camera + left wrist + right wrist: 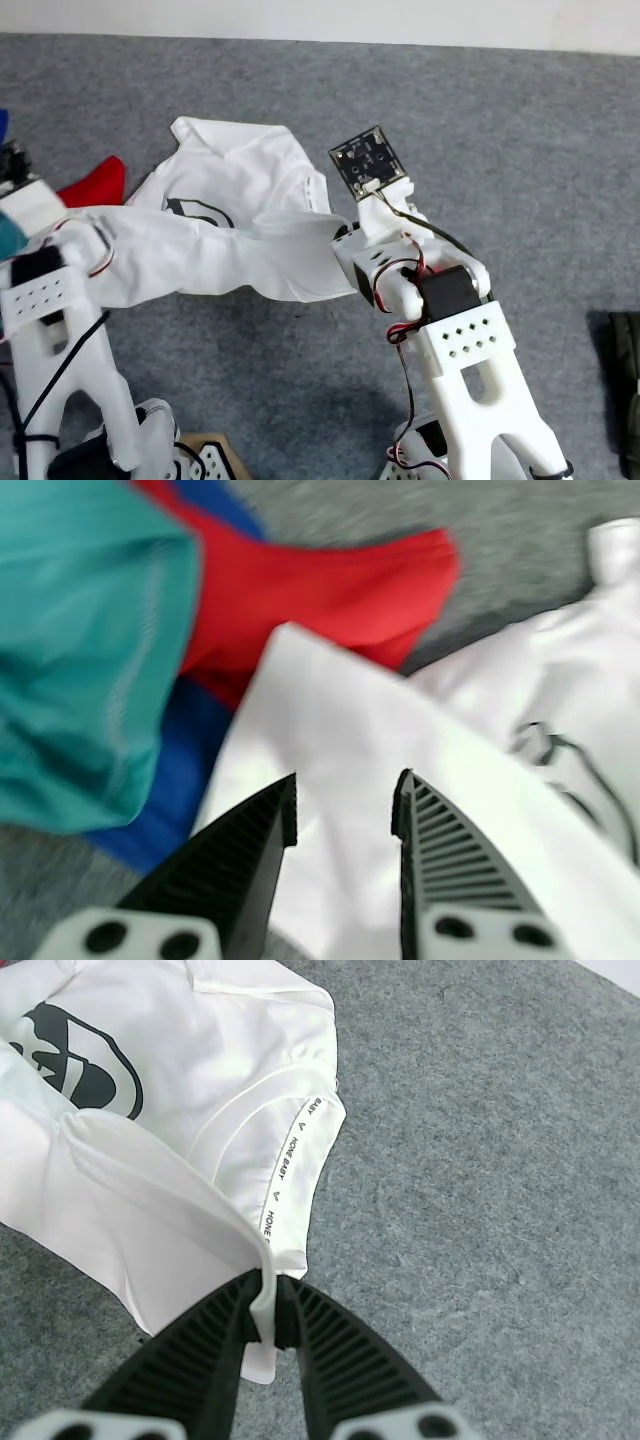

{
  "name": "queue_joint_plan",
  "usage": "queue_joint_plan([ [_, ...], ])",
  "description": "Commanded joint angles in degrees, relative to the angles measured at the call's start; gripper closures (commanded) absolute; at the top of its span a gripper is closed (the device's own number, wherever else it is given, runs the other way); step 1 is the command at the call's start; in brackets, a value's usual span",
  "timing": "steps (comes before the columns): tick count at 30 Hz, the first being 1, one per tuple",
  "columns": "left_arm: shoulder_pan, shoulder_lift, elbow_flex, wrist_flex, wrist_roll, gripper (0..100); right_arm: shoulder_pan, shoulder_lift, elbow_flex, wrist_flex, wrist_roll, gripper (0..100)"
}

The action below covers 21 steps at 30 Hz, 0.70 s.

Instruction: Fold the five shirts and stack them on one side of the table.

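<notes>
A white shirt (230, 200) with a black print lies spread left of the table's centre, its near edge lifted into a long fold. My right gripper (265, 1305) is shut on that fold beside the collar (290, 1160); in the high view the right gripper (345, 245) sits at the shirt's right end. My left gripper (345, 800) is open, its fingers apart just over the white shirt (340, 730) at its left end. Beside it lie a red shirt (320, 590), a teal shirt (80, 640) and a blue shirt (180, 770), bunched together. The left arm (45, 295) stands at the table's left edge.
The red shirt (95, 185) peeks out at the far left of the grey felt table (500, 130). A dark folded cloth (625, 380) lies at the right edge. The table's right half is bare felt.
</notes>
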Motion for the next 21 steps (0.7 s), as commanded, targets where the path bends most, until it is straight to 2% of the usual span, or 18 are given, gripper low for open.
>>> queue_joint_plan([
  [1, -2.8, -2.7, 3.2, -0.1, -0.6, 82, -0.7, -0.1, -0.2, -1.1, -0.6, 99.1],
  [6, -2.8, 0.0, 9.0, -9.6, -0.8, 82, -0.7, -0.3, -0.2, -1.1, -0.6, 99.1],
  [11, -2.7, 5.2, 9.2, -16.2, -0.5, 82, -0.7, -0.3, -0.2, -1.0, -0.6, 99.1],
  [21, 0.0, 10.8, 9.3, -24.9, -0.4, 82, -0.7, 0.0, -0.1, -1.1, -0.6, 99.1],
])
